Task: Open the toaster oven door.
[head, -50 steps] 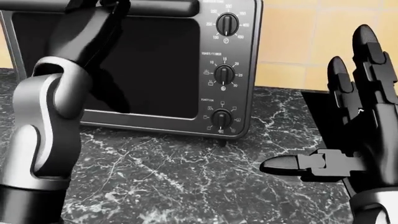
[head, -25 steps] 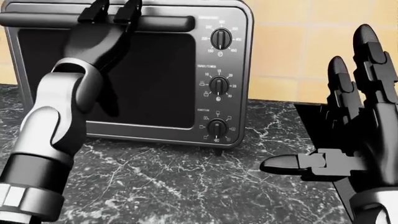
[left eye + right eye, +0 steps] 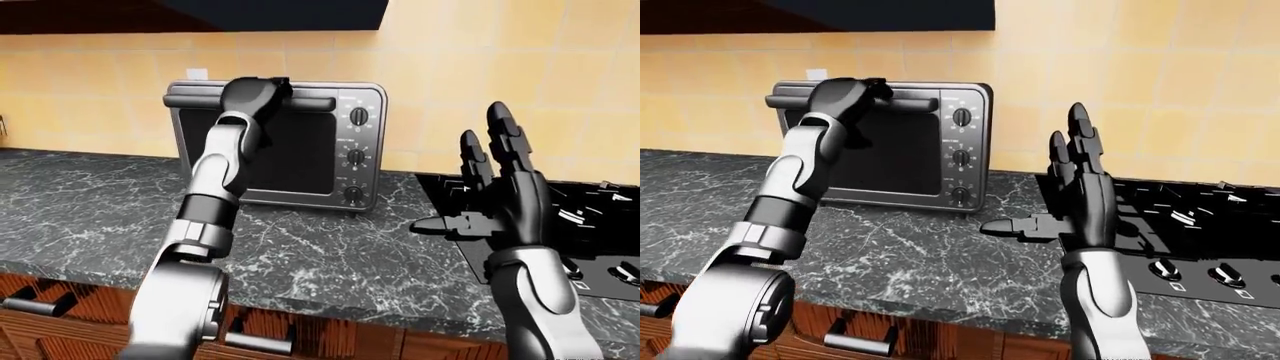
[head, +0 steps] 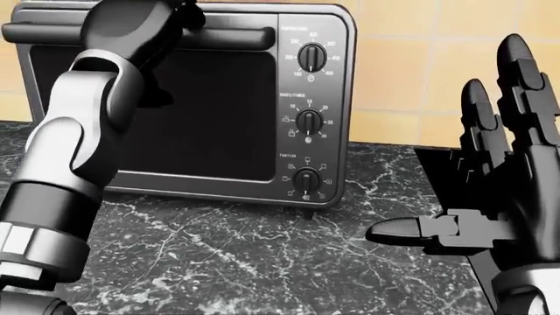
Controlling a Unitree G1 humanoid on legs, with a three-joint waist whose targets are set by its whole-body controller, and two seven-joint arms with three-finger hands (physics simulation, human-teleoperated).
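The black toaster oven [image 3: 300,154] stands on the dark marble counter against the yellow tiled wall, and its glass door [image 4: 210,111] looks closed. A long bar handle [image 4: 241,36] runs across the top of the door. My left hand [image 3: 862,91] reaches up from the lower left and sits on that handle near its middle, with the fingers curled over the bar. My right hand [image 4: 473,170] hovers to the right of the oven, clear of it. It is open, with the fingers pointing up and the thumb pointing left. Three dials [image 4: 308,121] line the oven's right panel.
A black cooktop [image 3: 575,217] lies in the counter to the right, partly behind my right hand, with knobs [image 3: 1162,270] on its near edge. Wooden drawers with bar pulls [image 3: 262,341] sit under the counter edge [image 3: 330,304]. A dark cabinet [image 3: 270,11] hangs above the oven.
The head view has shifted, so the oven sits lower and its top shows. My left hand's fingers stood upright at the handle and now fold over it. The right hand has not moved.
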